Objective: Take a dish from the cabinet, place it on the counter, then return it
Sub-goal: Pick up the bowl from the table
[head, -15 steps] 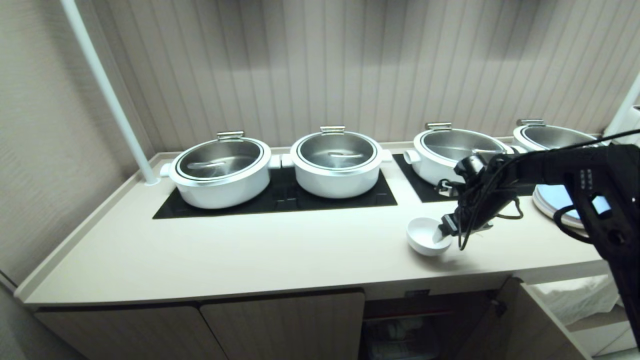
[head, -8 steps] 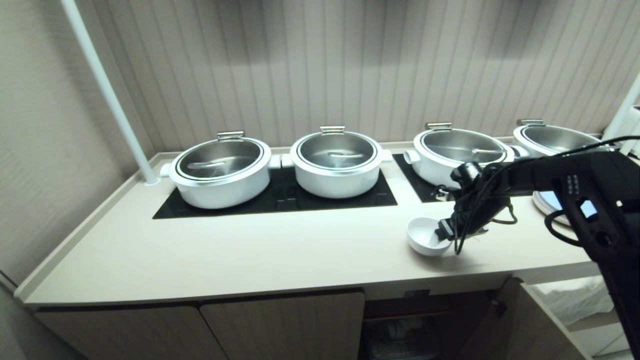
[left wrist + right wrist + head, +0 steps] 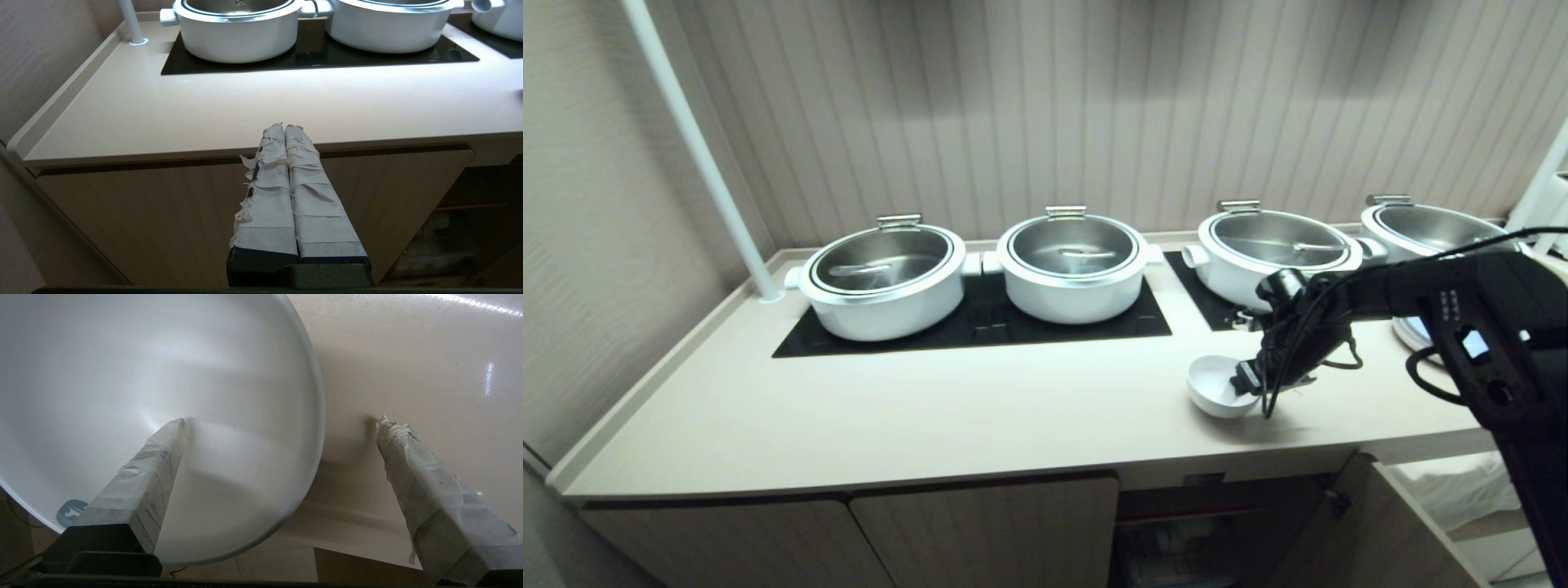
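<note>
R gripper (image 3: 1245, 382) sits at the white bowl (image 3: 1215, 385) near the front edge of the counter (image 3: 980, 408), fingers spread wide & straddling the bowl's wall: one taped finger (image 3: 151, 473) inside, tip on the inner surface, the other (image 3: 416, 465) outside, apart from the rim w/ counter showing between. Not pinching. Bowl has nothing in it besides that finger; it's plain glossy white, deep-sided, round, w/ a small blue-grey mark near the rim in the R wrist view, and stands upright. Behind it, four big white pots w/ steel-rimmed glass lids (image 3: 882, 278) stand on black cooktop panels (image 3: 980, 322); lids on, contents hidden. Pale blue plate (image 3: 1413, 328) partly behind the R arm. Under the counter the cabinet (image 3: 1201, 531) stands open, dim shapes inside, can't tell what. L gripper (image 3: 284, 130) parked in front of the counter, fingers pressed together, holding nothing.
</note>
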